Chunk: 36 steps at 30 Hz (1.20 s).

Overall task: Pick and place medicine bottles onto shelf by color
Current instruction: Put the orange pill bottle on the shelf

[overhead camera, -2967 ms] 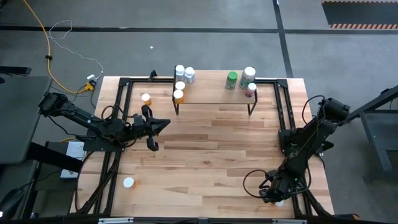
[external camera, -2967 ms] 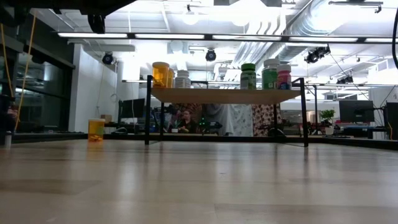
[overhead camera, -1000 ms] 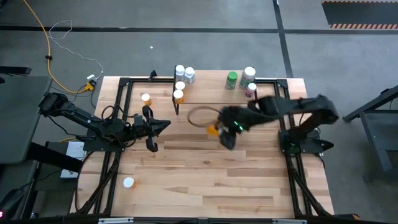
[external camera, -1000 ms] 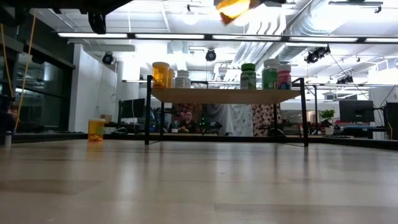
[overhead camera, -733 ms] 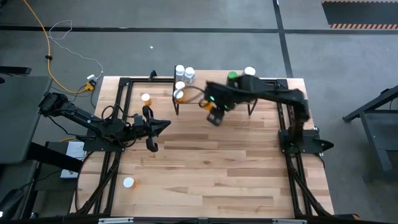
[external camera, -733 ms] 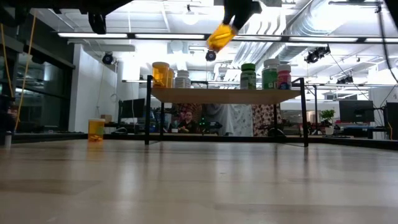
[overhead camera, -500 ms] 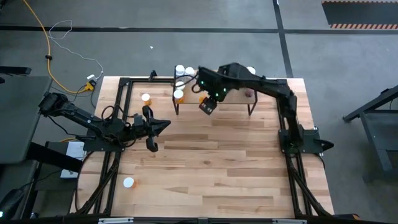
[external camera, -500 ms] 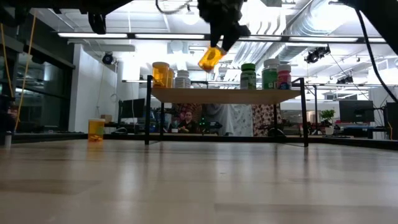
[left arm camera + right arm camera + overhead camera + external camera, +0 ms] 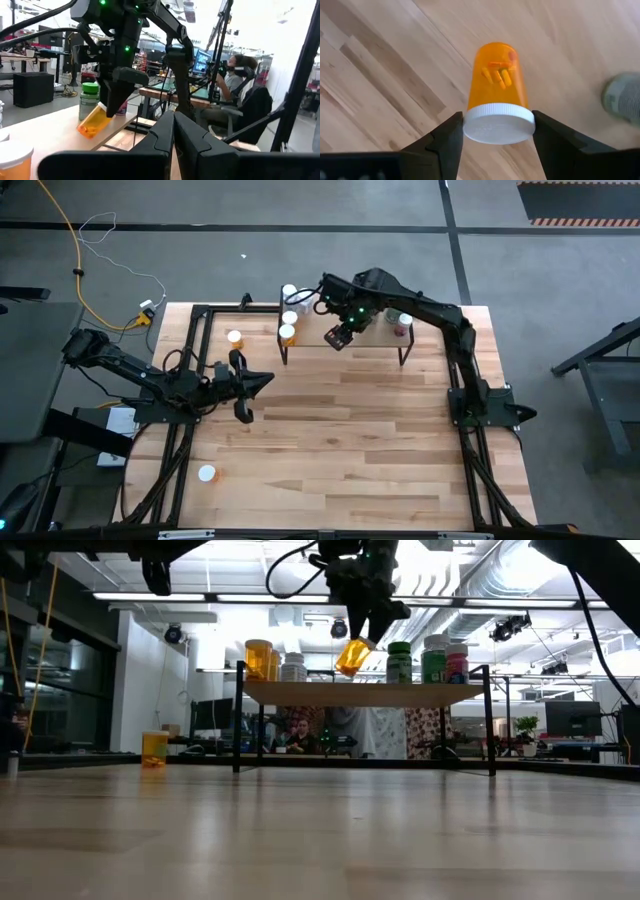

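My right gripper (image 9: 337,336) hangs over the shelf (image 9: 375,343), shut on an orange white-capped bottle (image 9: 353,657) that also shows in the right wrist view (image 9: 497,80) and the left wrist view (image 9: 93,120). The shelf (image 9: 370,693) stands on black legs at the table's far edge. At its left end stand white bottles (image 9: 290,293) and orange ones (image 9: 288,332). At its right end stand a green bottle (image 9: 399,662), a white one and a pinkish one (image 9: 457,663). My left gripper (image 9: 243,385) waits shut at the table's left. My right gripper pinches the bottle's white cap (image 9: 499,122) between its two fingers, one on each side of the cap. The fingers come from above, slanting down. The bottle hangs tilted below them, its bottom (image 9: 345,668) lowest, just above the shelf top and clear of it.
An orange bottle (image 9: 234,338) stands on the table left of the shelf. Another white-capped bottle (image 9: 206,473) stands near the table's near left corner. Black frame rails (image 9: 196,350) run along the table's sides. A seated person (image 9: 235,75) shows in the room beyond.
My right gripper has carried the orange bottle up from the table's near right corner toward the far edge, and now holds it just over the shelf's middle. The bottle has stayed tilted in the hold.
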Each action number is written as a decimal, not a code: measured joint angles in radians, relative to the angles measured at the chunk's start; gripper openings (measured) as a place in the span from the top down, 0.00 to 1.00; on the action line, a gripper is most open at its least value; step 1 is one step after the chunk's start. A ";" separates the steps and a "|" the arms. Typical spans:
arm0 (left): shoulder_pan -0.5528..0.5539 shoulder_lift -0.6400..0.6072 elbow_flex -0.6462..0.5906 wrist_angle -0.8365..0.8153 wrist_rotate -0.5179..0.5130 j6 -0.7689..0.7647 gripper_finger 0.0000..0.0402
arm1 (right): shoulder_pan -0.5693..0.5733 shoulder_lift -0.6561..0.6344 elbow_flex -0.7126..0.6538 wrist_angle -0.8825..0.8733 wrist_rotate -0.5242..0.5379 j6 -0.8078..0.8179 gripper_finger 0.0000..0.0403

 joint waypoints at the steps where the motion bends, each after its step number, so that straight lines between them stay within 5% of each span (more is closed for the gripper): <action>1: 0.006 0.010 0.000 0.009 0.000 -0.008 0.99 | 0.002 0.000 0.000 0.004 0.001 -0.010 0.51; 7: 0.063 0.156 0.078 -0.032 -0.035 -0.055 1.00 | 0.003 0.000 0.000 0.003 0.003 -0.026 0.51; 14: 0.160 0.420 0.417 -0.457 -0.182 -0.048 1.00 | 0.003 0.000 0.000 0.003 -0.005 -0.058 0.51; 17: 0.208 0.510 0.501 -0.508 -0.206 -0.069 1.00 | 0.003 0.000 0.000 -0.001 -0.010 -0.086 0.51; 36: 0.399 0.830 0.549 -0.097 -0.047 -0.067 1.00 | 0.005 0.000 0.000 -0.024 -0.012 -0.193 0.51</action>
